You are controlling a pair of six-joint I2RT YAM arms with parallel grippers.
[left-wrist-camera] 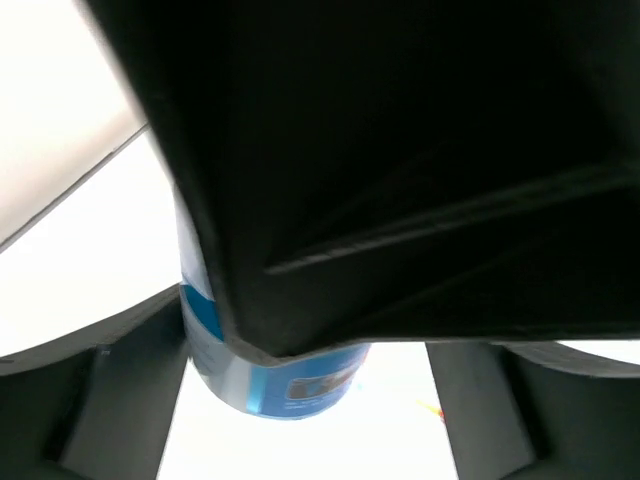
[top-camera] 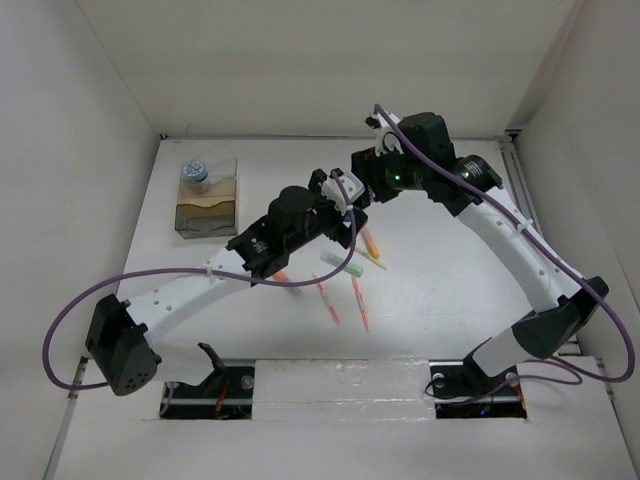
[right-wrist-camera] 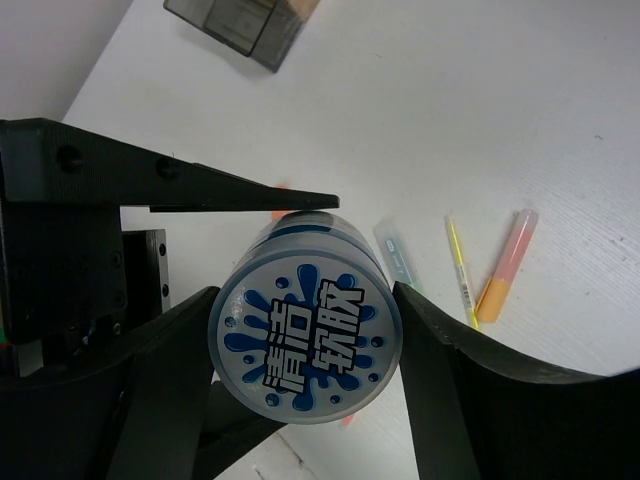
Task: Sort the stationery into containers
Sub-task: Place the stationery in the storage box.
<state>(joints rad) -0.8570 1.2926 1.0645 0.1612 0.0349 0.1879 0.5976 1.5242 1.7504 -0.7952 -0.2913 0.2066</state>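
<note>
While right claw (right-wrist-camera: 303,300) grips the blue-and-white cylinder (right-wrist-camera: 305,345) mid-air over the tabletop's far middle & left claw (left-wrist-camera: 300,395) straddles it wide, not yet pinching, best shut left squarely on its sides before right lets go, then head for organiser tray (top-camera: 207,212) near far-left corner.

Blue cylinder (left-wrist-camera: 280,388) mostly behind a blurred dark shape (left-wrist-camera: 400,150); tray (right-wrist-camera: 235,25) off-frame.
</note>
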